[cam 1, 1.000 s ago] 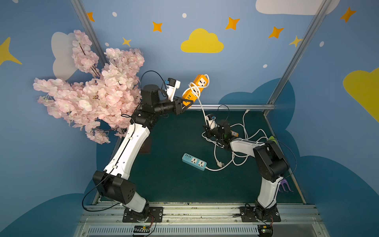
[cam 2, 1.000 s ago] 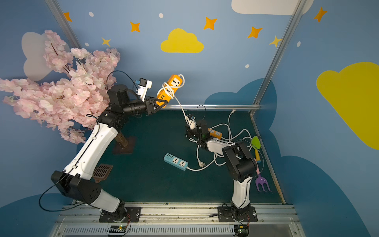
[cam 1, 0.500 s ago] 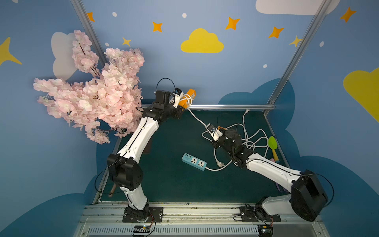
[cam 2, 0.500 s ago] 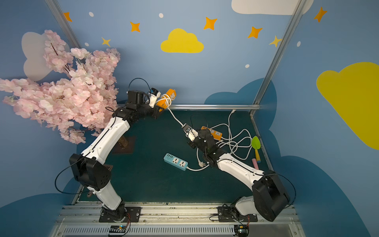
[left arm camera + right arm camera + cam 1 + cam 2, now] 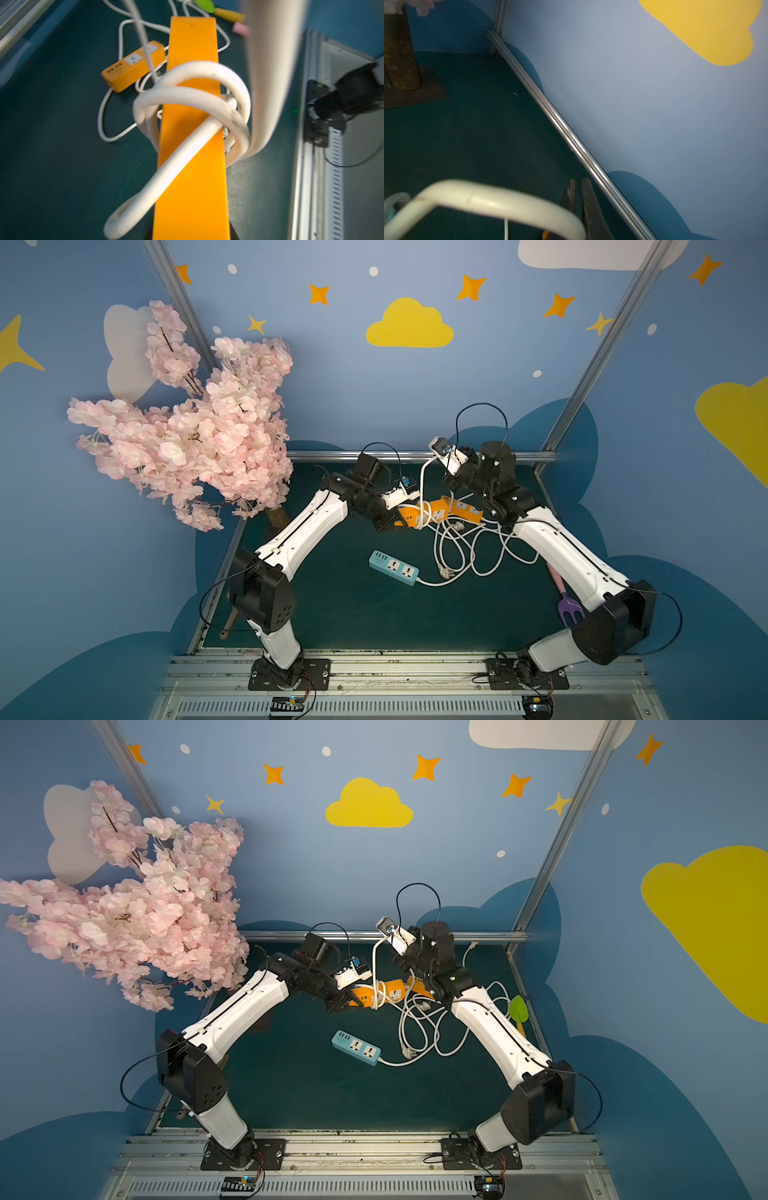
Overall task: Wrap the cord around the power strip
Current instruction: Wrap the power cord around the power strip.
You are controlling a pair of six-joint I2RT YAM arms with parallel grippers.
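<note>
The left gripper (image 5: pixel 397 520) is clamping one end of the orange power strip (image 5: pixel 437 513), which is now sitting low over the mat (image 5: pixel 332 614) at the centre of both top views. A second ago it was being held high against the wall, above the back rail (image 5: pixel 332 455). Half a second ago it was level with that rail.

Several turns of the white cord (image 5: pixel 187 97) are looping around the middle of the strip. In the left wrist view they are crossing its orange back, and a second orange strip (image 5: pixel 133 66) is lying on the mat beyond it.

The right gripper (image 5: pixel 451 485) has risen from the cord tangle to just below the back rail, right of centre. A run of cord is climbing from the wrapped strip up to it. In the right wrist view its fingers (image 5: pixel 588 203) are standing close together, almost touching, and the cord is arching across the bottom of the frame. I cannot tell whether they are pinching the cord.

The blue power strip (image 5: pixel 392 568) is staying where it was, below the centre of the frame, with its own lead trailing right into the loose loops.
</note>
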